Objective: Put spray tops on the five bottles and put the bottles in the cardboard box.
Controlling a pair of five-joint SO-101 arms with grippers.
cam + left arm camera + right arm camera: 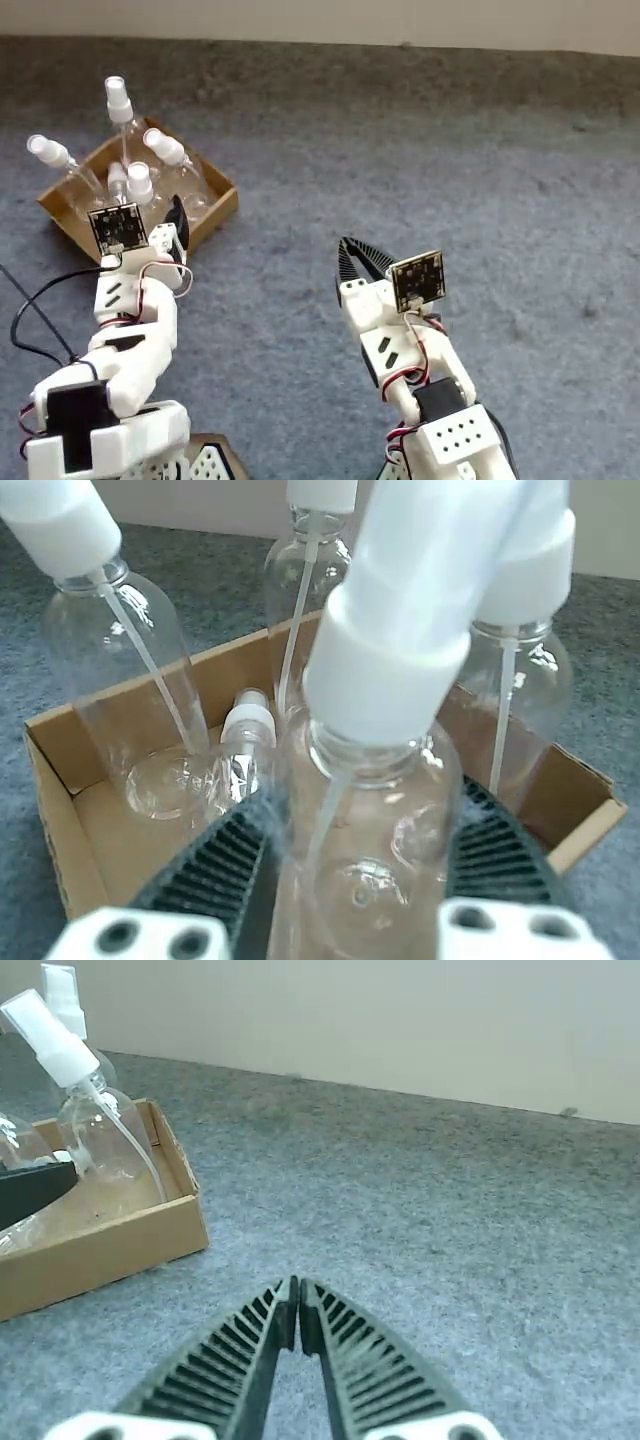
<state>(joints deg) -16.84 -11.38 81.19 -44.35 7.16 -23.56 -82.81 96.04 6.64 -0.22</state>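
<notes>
The cardboard box (218,212) sits at the far left of the grey carpet and holds several clear bottles with white spray tops. My left gripper (152,208) is at the box's near side, shut on a clear bottle (370,820) whose white spray top (430,610) leans toward the camera. Its ribbed fingers (215,870) press both sides of the bottle. Behind it in the box (50,780) stand a bottle (120,650), a second one (305,580) and a third (520,680). My right gripper (358,258) (298,1310) is shut and empty over the carpet's middle.
A further bottle's spray top (245,725) shows low in the box among the others. Bare carpet (450,150) stretches right of the box and beyond my right gripper. A black cable (30,310) runs beside the left arm's base. A pale wall (400,1020) borders the far side.
</notes>
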